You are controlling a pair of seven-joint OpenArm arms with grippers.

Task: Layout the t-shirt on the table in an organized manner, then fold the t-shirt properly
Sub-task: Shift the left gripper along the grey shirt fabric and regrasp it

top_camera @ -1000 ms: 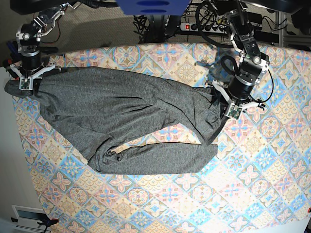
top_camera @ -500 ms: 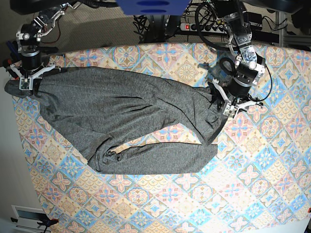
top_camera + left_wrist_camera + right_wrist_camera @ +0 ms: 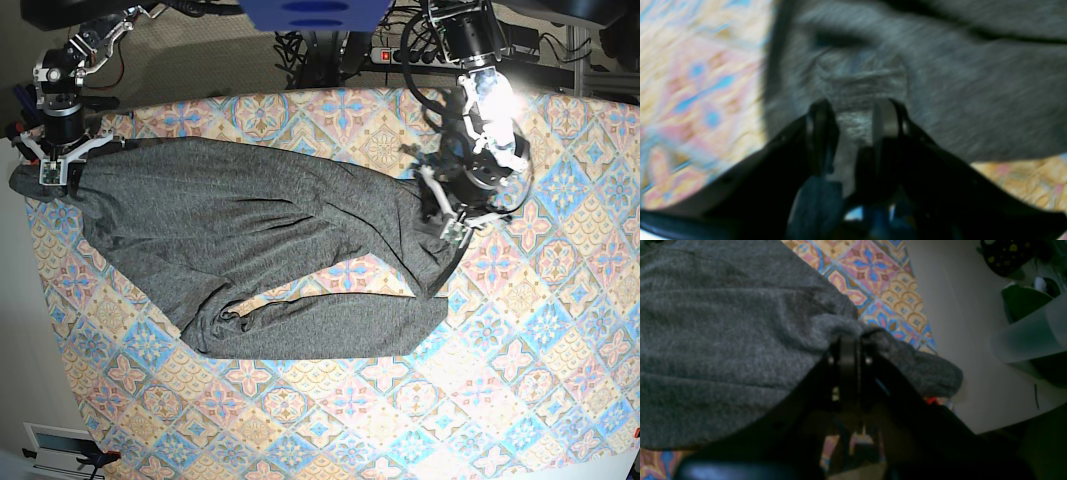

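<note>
Two arms work at opposite ends of the t-shirt (image 3: 260, 250), which lies rumpled across the far half of the table (image 3: 520, 380). The shirt runs from the tablecloth's far left corner to right of centre in the base view, with one band of cloth folded along its near edge and a bare wedge of tablecloth showing between that band and the body.

The right gripper (image 3: 847, 340) sits at that left corner, fingers pressed together and clamped on a bunched edge of the shirt (a lump of grey cloth reaches past the tablecloth's edge there). Beyond that edge is bare pale tabletop, close by.

The left gripper (image 3: 853, 111) is over the shirt's right end, its fingers (image 3: 887, 118) apart with grey fabric seen between them; the wrist view is blurred, so I cannot tell whether they touch the cloth. The shirt's edge runs just to the left of the gripper in that view, with patterned cloth beside it.

Most of the near half and the whole right side of the table lie open. Behind the table's far edge are cables and a power strip (image 3: 400, 55).
</note>
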